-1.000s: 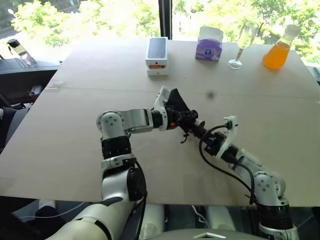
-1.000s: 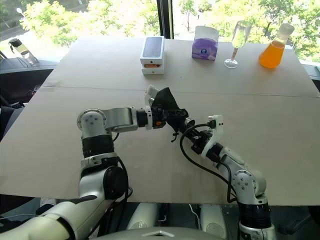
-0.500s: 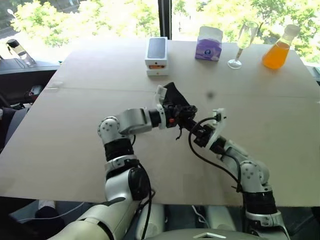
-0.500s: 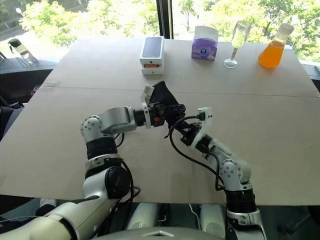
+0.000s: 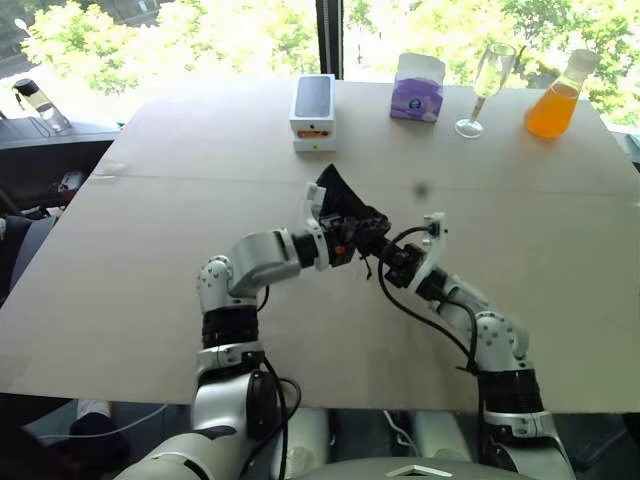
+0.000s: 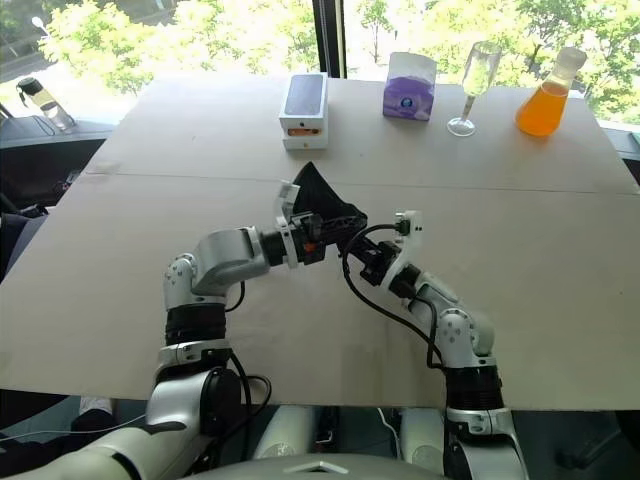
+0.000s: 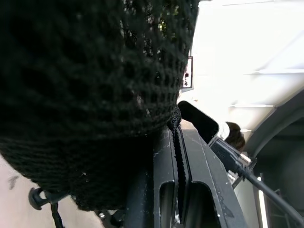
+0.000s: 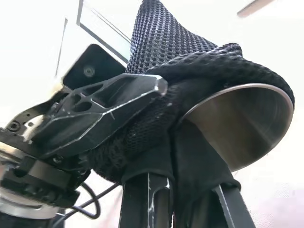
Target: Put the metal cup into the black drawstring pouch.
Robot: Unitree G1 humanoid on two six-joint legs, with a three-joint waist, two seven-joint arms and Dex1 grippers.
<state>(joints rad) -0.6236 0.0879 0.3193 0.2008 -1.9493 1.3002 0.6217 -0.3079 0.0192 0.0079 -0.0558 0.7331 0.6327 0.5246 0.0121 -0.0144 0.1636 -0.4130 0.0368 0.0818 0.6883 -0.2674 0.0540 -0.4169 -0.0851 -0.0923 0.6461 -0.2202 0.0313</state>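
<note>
- Black mesh fabric of the black drawstring pouch [image 5: 343, 196] stands up in a peak above the two hands, which meet in mid-air over the middle of the tabletop [image 5: 150, 260], a little towards its far edge.
- Left hand [image 5: 358, 232] is clamped tight on the pouch; its wrist view has the cord and a fold of fabric pinched between the closed fingers [image 7: 167, 190].
- Right hand [image 5: 385, 255] is also closed, gripping pouch fabric near the mouth, with the metal cup [image 8: 244, 126] just beyond its fingers [image 8: 145, 199].
- The cup's shiny round end shows in the right wrist view, with the pouch mesh draped over its upper rim; how deep it sits I cannot tell.
- The cup lies beside the right hand's fingertips, on the side away from the left hand, its long axis seemingly running along the line from hand to hand.
- The coming move likely turns on sliding fabric along that axis, so the pouch swallows the cup.
</note>
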